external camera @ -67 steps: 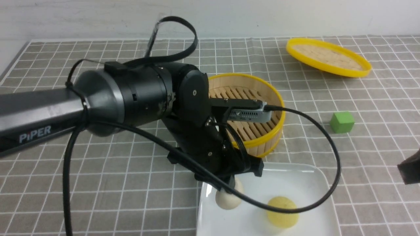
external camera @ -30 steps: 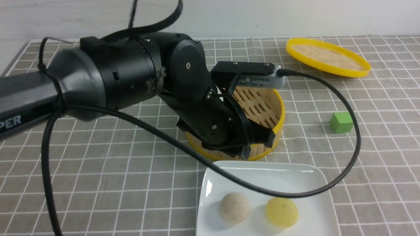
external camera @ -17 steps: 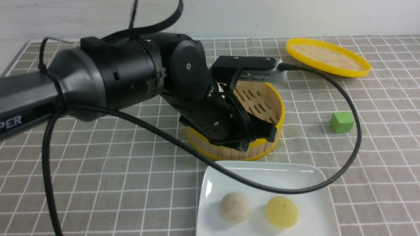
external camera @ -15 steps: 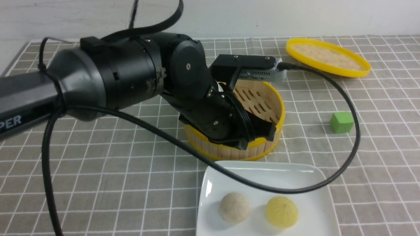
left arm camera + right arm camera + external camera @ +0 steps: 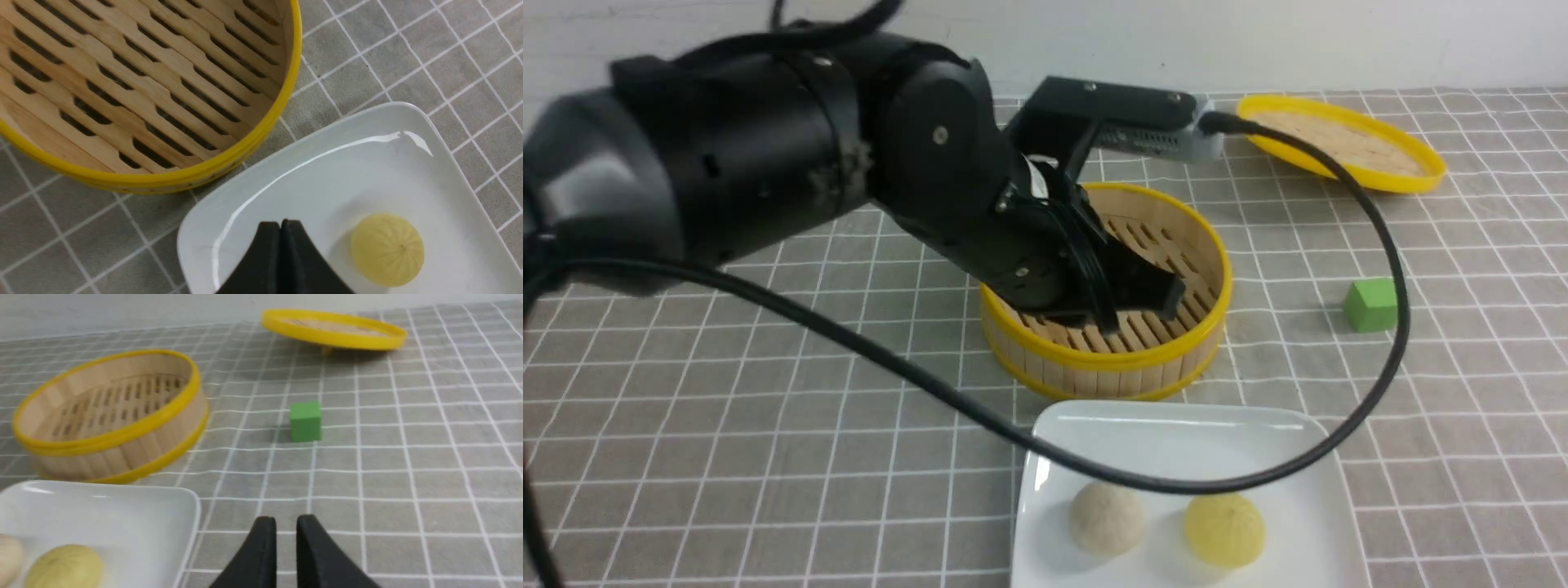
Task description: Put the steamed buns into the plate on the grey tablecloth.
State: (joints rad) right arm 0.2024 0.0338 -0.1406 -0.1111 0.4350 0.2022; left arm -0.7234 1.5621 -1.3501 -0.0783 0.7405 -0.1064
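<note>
The beige bun (image 5: pixel 1106 518) sits pleats-up at 9 o'clock of the yellow bun (image 5: pixel 1224 530), both round, in the plate (image 5: pixel 1176 441) on the grey tablecloth (image 5: pixel 768 457). The left tool (image 5: pixel 280 223) is pinched together, empty. The right tool (image 5: pixel 286 520), barely parted, grips nothing.

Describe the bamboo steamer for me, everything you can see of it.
The bamboo steamer is a round, open-topped basket with a wall of pale upright wooden strips, yellow bands at top and bottom, and a floor of slats with dark slots. It stands upright on the grey tablecloth, just behind the plate, with a strip of cloth between them. Nothing lies on the slats that show. The left arm hangs in front of its back-left part, hiding some of the floor.
</note>
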